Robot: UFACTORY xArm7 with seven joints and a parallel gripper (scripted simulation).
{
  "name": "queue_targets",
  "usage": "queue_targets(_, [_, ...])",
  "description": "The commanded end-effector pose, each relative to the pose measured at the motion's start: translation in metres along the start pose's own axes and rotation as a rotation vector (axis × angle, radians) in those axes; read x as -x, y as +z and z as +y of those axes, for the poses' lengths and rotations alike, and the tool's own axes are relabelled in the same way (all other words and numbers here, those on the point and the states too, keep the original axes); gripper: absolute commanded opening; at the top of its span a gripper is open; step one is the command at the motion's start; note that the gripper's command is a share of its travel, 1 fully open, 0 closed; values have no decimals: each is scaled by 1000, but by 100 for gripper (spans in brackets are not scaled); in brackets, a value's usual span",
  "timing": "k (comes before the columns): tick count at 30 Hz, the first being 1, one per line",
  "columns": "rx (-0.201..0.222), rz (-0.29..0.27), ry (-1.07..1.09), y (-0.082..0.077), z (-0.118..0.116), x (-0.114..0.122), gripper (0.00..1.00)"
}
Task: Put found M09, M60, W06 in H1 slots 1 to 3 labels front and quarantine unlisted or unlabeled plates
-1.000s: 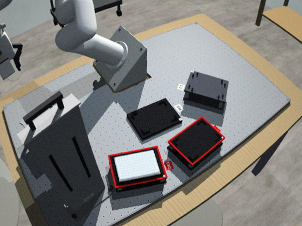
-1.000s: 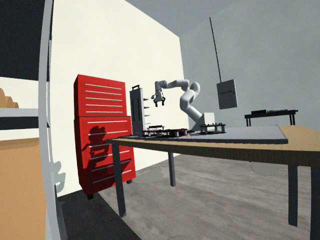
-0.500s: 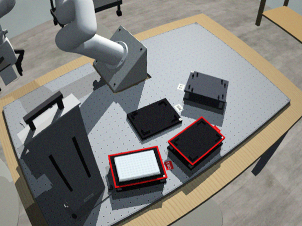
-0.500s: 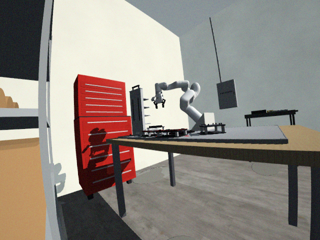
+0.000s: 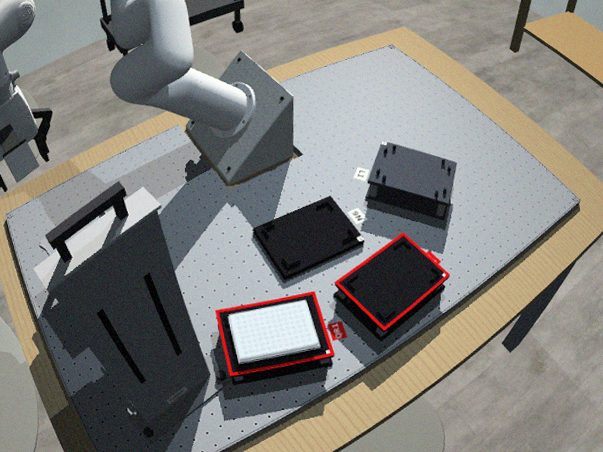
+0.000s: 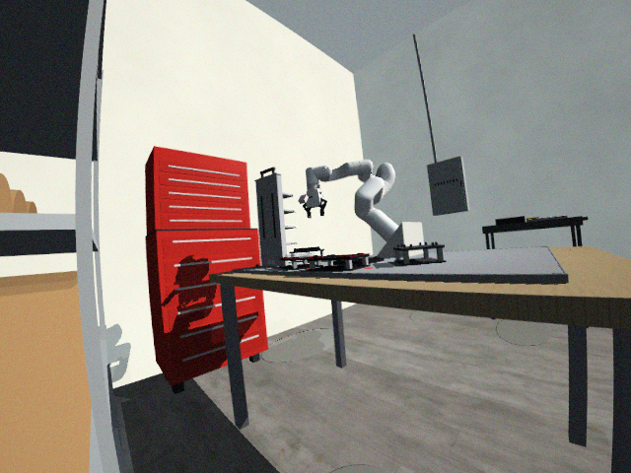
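Standing at lower left of the tabletop [image 5: 507,307], hotel [image 6: 268,219] with shelves facing right toward end effector [image 6: 315,209]; end effector beside the upper shelves, near, fully spread, gripping nothing, fingers pointing down.

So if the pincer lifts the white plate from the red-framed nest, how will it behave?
The white plate looks like a flat, rigid slab, so it probably will not bend. It seems thin and hollow-welled, so likely light. Lying flat, it should not roll, but it may tilt if gripped off-centre by the open pincer.
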State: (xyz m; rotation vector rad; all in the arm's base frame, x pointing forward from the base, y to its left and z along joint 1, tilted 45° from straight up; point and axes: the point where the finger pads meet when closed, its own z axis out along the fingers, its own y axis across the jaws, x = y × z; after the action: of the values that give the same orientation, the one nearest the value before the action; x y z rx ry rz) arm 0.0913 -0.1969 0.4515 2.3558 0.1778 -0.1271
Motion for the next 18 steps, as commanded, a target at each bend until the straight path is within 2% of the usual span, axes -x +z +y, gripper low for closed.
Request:
queue_targets(1, [4,1,1,4,1,0,100])
queue_targets(18, [4,1,1,29,1,0,100])
